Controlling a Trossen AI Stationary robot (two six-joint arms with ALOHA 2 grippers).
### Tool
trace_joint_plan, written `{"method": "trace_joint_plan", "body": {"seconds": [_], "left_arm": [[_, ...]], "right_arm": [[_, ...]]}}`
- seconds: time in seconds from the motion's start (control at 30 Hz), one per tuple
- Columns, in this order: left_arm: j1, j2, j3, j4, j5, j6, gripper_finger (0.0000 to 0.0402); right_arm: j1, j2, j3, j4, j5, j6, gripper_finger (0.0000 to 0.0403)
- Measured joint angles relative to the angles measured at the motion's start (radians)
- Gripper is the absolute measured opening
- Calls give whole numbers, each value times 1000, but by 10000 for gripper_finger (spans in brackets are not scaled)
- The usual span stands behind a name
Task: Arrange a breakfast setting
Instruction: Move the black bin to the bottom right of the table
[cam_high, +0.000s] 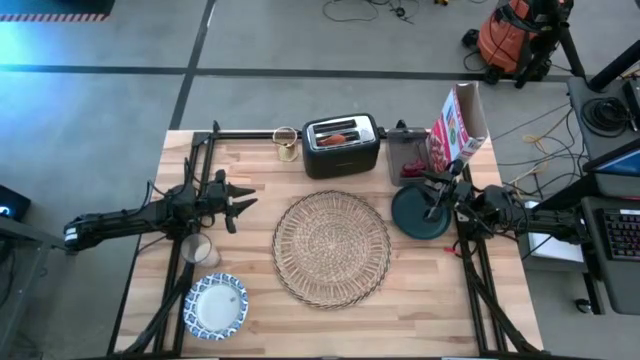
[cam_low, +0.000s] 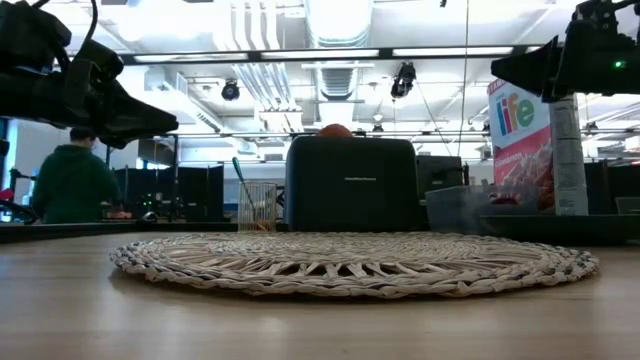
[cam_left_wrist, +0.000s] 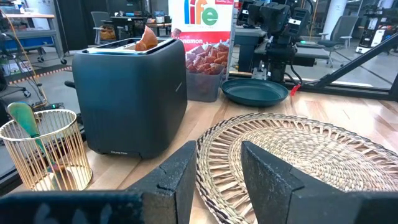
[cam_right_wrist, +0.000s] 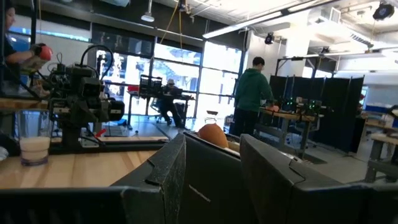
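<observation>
Round woven straw placemat (cam_high: 331, 248) at table centre, bare. Dark teal plate (cam_high: 419, 214) just off its right edge, under the right gripper (cam_high: 436, 203), fingers parted, not clamped on anything. Left gripper (cam_high: 240, 204) left of the mat, fingers spread, holding nothing. Small clear glass (cam_high: 197, 249) near the left arm; blue-and-white patterned bowl (cam_high: 215, 305) beside it at the near-left corner. Brown pastry (cam_high: 338, 138) sitting in the black toaster (cam_high: 341, 146) behind the mat.
</observation>
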Motion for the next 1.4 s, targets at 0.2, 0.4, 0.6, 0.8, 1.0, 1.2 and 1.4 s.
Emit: {"method": "trace_joint_plan", "body": {"seconds": [0.2,0.4,0.6,0.8,1.0,1.2,1.4], "left_arm": [[0,0,0,0,0,0,112],[0,0,0,0,0,0,112],[0,0,0,0,0,0,112],[0,0,0,0,0,0,112],[0,0,0,0,0,0,112],[0,0,0,0,0,0,112],[0,0,0,0,0,0,112]], "right_arm": [[0,0,0,23,-2,12,141],[0,0,0,103,0,20,141],[0,0,0,119,-1,3,141],[0,0,0,114,-9,152,141],[0,5,0,112,-52,151,141],[0,120,87,97,-53,170,141],[0,353,321,-167,45,159,141]]}}
